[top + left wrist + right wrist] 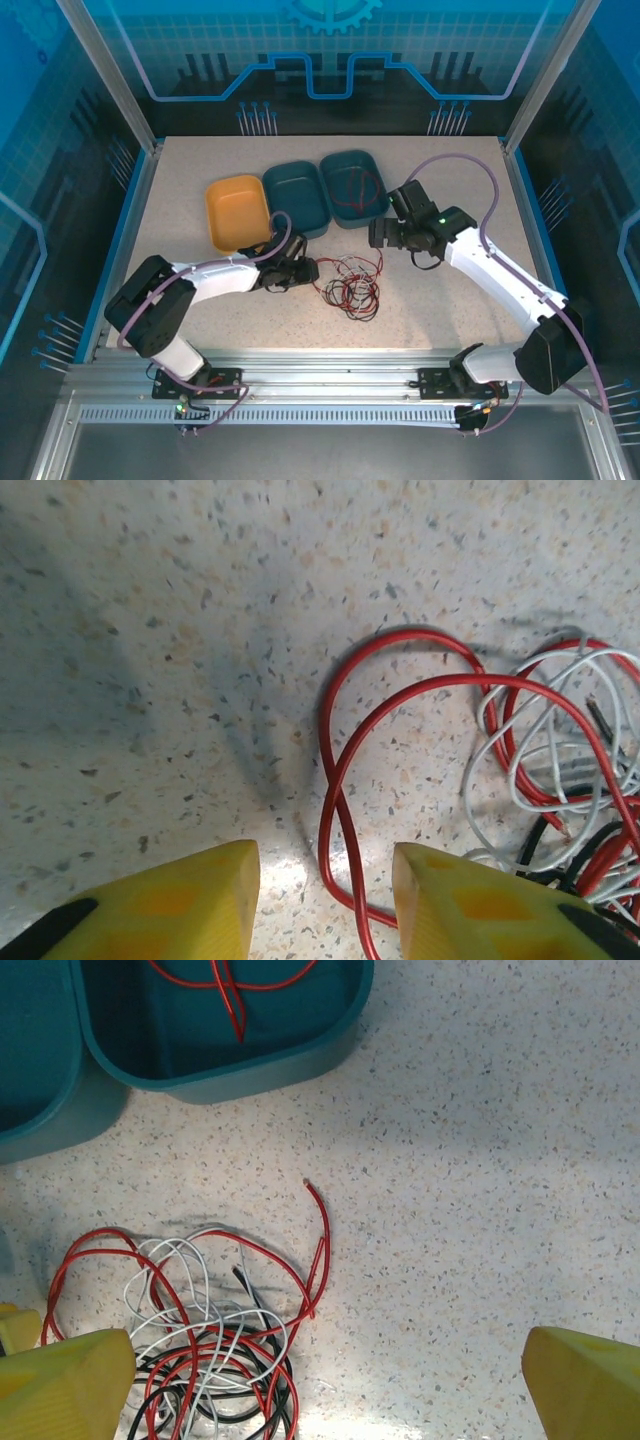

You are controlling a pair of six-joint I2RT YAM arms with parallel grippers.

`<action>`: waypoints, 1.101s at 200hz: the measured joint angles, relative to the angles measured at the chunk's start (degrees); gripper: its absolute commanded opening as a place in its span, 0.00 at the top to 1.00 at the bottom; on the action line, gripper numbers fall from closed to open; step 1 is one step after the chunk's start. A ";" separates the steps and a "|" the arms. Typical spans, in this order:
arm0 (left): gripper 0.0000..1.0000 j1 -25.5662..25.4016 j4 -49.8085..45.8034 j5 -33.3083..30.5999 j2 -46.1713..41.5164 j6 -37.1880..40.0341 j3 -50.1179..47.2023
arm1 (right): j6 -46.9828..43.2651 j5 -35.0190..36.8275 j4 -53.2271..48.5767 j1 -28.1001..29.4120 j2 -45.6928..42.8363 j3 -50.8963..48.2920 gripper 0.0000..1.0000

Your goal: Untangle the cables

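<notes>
Speckled matte tabletop [430,310]. Cable tangle [350,285] mid-table: thin glossy red, white, black loops, black mostly buried. Left gripper [325,880] jaws part-spread, red loop between, unpinched; yellow tips cropped. Right gripper [330,1385] jaws wide apart. Separate red wire [232,1005] in rounded teal tray [250,1070], partly cropped.

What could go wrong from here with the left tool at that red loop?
1. Two strands of the red cable lie inside the open left tool, so a grip may pinch both.
2. That cable runs on into the white cable and black cable; pulling could drag or tighten the whole tangle.
3. The right tool is open and holds nothing, so nothing pins the tangle down.
</notes>
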 measured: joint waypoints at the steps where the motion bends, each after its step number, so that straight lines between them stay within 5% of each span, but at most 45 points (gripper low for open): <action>1: 0.67 0.00 0.02 0.02 0.04 -0.02 0.00 | 0.04 0.00 0.04 0.00 0.00 -0.07 0.00; 37: 0.69 -0.44 1.01 1.62 2.51 -0.48 0.42 | 0.94 0.00 0.90 0.04 0.00 -0.83 0.00; 70: 0.95 -2.19 1.55 2.19 4.11 -0.39 2.38 | 1.29 -0.02 2.23 0.70 0.00 -0.83 0.00; 112: 0.95 -4.74 -0.04 0.02 2.25 1.46 3.58 | 1.53 -0.02 2.58 1.51 0.00 -0.83 0.00; 176: 0.95 -4.81 0.72 -4.37 -11.82 14.40 3.63 | -0.04 -4.00 7.10 1.51 -2.23 -2.12 0.00; 220: 0.96 -4.79 3.56 -2.38 -15.23 23.26 3.63 | -2.80 -10.32 11.72 1.51 -3.80 -3.34 0.19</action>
